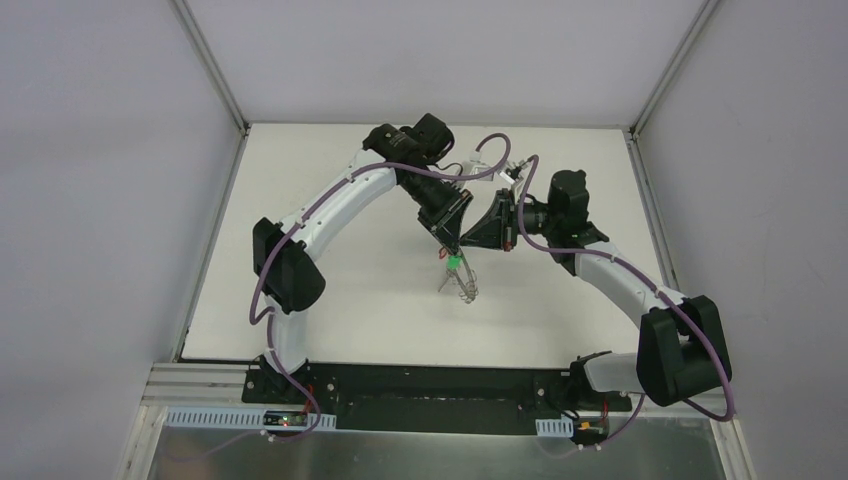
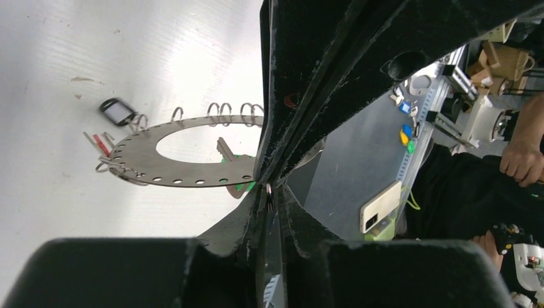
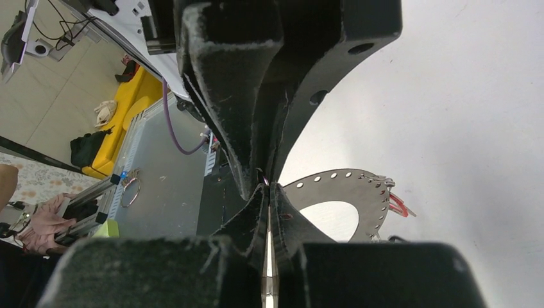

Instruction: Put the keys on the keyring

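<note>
Left gripper (image 2: 268, 192): jaws drawn almost together at the ring's 3 o'clock rim; whether they actually pinch it cannot be told. Ring (image 2: 147, 165): one, a flat grey disc with a wide hole, at the middle of the table (image 2: 58, 51), reaching from the two gripper tips toward 6 o'clock in the top view and apparently lifted and tilted. It looks stiff, thin, light and slick, so the best hold is probably across a bare stretch of the band between loops (image 2: 220, 110). The loops are fine springy wire, likely to bend if squeezed, and too small to count surely. Keys: three. Black key (image 2: 117, 111) sits at the ring's 10 o'clock and red key (image 2: 101, 144) at 9 o'clock, both among loops at the rim. Green key (image 2: 226, 152) lies at 4 o'clock, crossing the band; whether it is threaded cannot be told. Each is tiny and light and would likely swing or slip, so the plastic head should give the better purchase. Right gripper (image 3: 268, 186): jaws pressed fully together, tips at the ring's rim; whether metal lies between them is hidden. Grippers: two.
</note>
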You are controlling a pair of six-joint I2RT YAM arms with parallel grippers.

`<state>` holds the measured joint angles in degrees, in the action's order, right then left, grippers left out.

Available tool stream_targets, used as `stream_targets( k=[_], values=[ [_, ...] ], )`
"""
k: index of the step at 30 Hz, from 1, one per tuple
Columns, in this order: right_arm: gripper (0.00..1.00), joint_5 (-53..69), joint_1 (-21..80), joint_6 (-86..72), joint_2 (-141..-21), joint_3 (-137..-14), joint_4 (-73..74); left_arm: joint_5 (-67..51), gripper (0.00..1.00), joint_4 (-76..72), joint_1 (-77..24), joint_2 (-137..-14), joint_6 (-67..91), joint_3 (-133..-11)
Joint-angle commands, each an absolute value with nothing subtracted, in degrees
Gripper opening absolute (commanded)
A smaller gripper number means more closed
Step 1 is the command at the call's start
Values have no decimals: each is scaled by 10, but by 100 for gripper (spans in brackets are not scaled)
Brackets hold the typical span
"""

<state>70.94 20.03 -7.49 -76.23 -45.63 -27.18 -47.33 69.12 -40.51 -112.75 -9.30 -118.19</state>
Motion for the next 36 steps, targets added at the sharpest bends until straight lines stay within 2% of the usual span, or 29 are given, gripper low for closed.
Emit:
stream_targets(
  k=[1,6,9,21,28,31,33,36],
  values=[
    [0,700,192,-81,-741,-479,-309,-524,16,634,-398,-1073,-75,-1151],
    [0,701,183,-87,-732,-476,-316,-533,27,606,-381,-1053,-69,-1141],
    [0,700,178,-90,-729,-474,-320,-533,31,596,-371,-1045,-67,-1137],
    [0,661,149,-131,-707,-500,-314,-534,34,486,-354,-978,-108,-1022],
    [0,612,144,-65,-720,-573,-163,-488,32,382,-354,-962,-90,-970],
    [0,608,144,-60,-727,-605,-107,-448,36,347,-353,-962,-79,-955],
    [0,608,144,-60,-727,-610,-105,-439,39,331,-353,-959,-76,-948],
    [0,546,144,-82,-723,-596,-138,-429,44,296,-353,-941,-72,-931]
  ],
)
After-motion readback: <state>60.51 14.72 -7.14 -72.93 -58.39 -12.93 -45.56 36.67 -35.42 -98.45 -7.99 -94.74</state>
